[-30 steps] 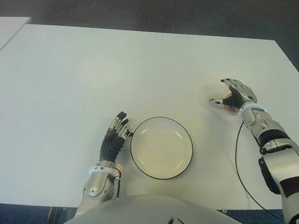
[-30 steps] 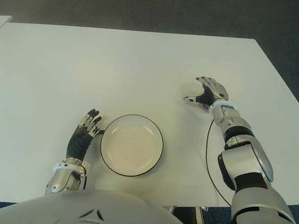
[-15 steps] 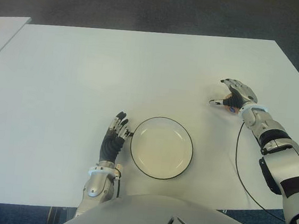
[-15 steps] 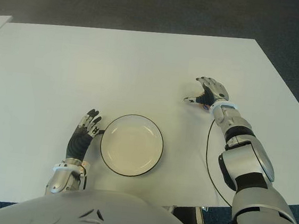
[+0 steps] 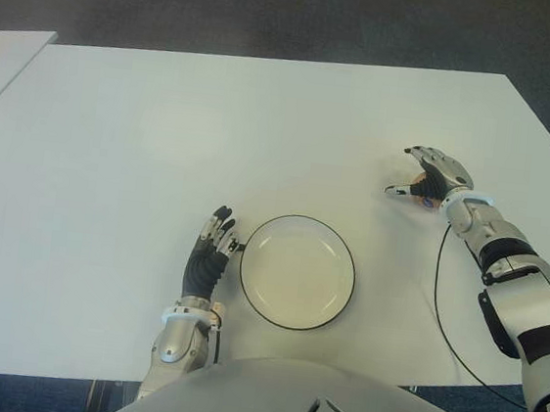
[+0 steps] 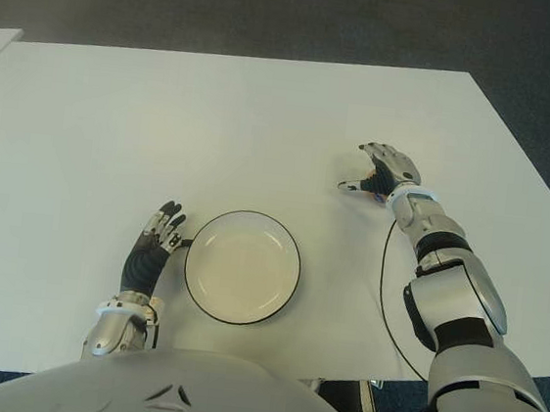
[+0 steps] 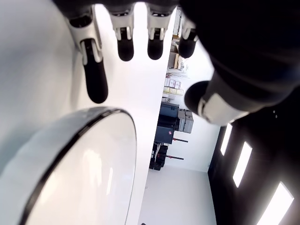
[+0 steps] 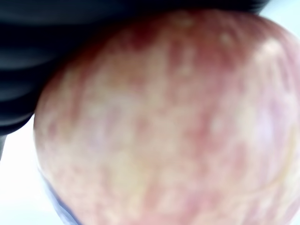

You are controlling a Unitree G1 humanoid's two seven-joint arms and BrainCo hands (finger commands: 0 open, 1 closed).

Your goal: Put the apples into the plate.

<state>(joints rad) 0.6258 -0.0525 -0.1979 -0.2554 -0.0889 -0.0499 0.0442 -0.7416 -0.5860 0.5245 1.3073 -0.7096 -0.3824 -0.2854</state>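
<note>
A white plate (image 5: 297, 273) with a black rim lies empty on the white table (image 5: 164, 135), close to my body. To its far right, my right hand (image 5: 425, 182) curls over a red-yellow apple (image 5: 421, 191), which is mostly hidden beneath the fingers in the eye views. The apple (image 8: 159, 122) fills the right wrist view, pressed against the dark palm. My left hand (image 5: 214, 247) shows just left of the plate, fingers (image 7: 96, 77) straight and spread, holding nothing.
A black cable (image 5: 438, 312) loops from my right wrist across the table toward the near edge. A second white table (image 5: 1, 49) stands at the far left. The table's right edge runs close beside my right arm.
My right hand has stayed in place over the apple. The left hand and the plate have not moved.
</note>
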